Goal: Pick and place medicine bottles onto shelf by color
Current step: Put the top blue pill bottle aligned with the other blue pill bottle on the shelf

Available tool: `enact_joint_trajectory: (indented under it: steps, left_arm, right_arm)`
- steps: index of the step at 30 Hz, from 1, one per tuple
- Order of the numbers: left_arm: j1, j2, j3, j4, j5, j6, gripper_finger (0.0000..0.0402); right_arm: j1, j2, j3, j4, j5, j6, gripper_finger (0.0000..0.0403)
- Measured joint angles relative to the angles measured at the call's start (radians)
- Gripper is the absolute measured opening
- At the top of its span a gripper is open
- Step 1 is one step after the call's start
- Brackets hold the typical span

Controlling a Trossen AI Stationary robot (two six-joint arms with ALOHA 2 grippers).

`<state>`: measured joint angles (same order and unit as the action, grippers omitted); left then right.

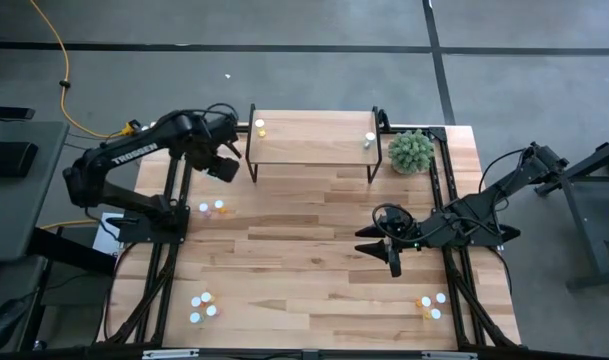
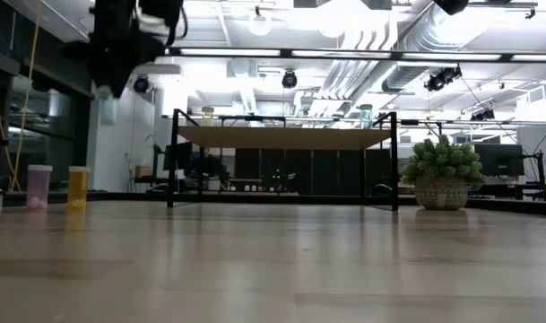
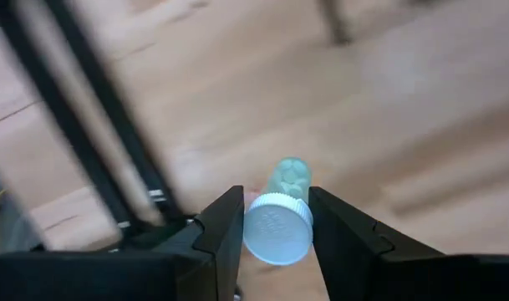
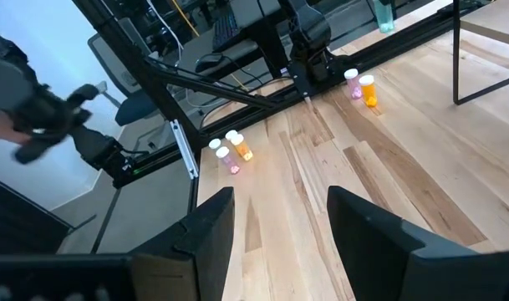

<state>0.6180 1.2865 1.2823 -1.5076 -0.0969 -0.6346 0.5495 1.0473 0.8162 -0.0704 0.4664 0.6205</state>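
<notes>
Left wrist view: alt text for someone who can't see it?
The left gripper holds a pale teal bottle by its white cap between two dark fingers, above the blurred wood table. Black frame bars cross the picture beside it.

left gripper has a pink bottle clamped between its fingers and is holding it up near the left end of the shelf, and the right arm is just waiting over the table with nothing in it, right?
Not quite: the bottle in the left gripper is pale teal with a white cap, not pink, as the left wrist view shows. The rest holds: it is held up near the left end of the shelf, and the right gripper waits empty over the table.
</notes>
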Motion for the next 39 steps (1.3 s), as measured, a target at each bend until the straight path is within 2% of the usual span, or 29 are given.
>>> enact_joint_trajectory:
  steps: [6, 10, 14, 18, 20, 24, 29, 39]
  left_arm:
    - [-0.105, 0.001, 0.173, -0.013, 0.135, -0.002, 0.0119]
    - [-0.188, 0.047, 0.299, -0.015, 0.176, -0.029, 0.0119]
    - [-0.259, 0.143, 0.452, -0.019, 0.179, -0.030, 0.0119]
    - [-0.291, 0.295, 0.628, -0.023, 0.177, 0.047, 0.0119]
    - [-0.292, 0.376, 0.720, -0.022, 0.165, 0.096, 0.0119]
    - [-0.280, 0.522, 0.877, -0.001, 0.070, 0.190, 0.0119]
    - [-0.250, 0.670, 1.007, 0.016, -0.023, 0.285, 0.0119]
    - [-0.197, 0.841, 1.030, -0.005, -0.107, 0.430, 0.0120]
  right_arm:
    - [0.000, 0.000, 0.000, 0.000, 0.000, 0.000, 0.0184]
    - [0.000, 0.000, 0.000, 0.000, 0.003, 0.000, 0.0184]
    - [0.000, 0.000, 0.000, 0.000, 0.014, 0.000, 0.0184]
    - [0.000, 0.000, 0.000, 0.000, 0.016, 0.000, 0.0184]
    - [0.000, 0.000, 0.000, 0.000, 0.017, 0.000, 0.0184]
    - [0.000, 0.000, 0.000, 0.000, 0.019, 0.000, 0.0184]
    - [0.000, 0.000, 0.000, 0.000, 0.019, 0.000, 0.0184]
    - [0.000, 0.000, 0.000, 0.000, 0.045, 0.010, 0.0184]
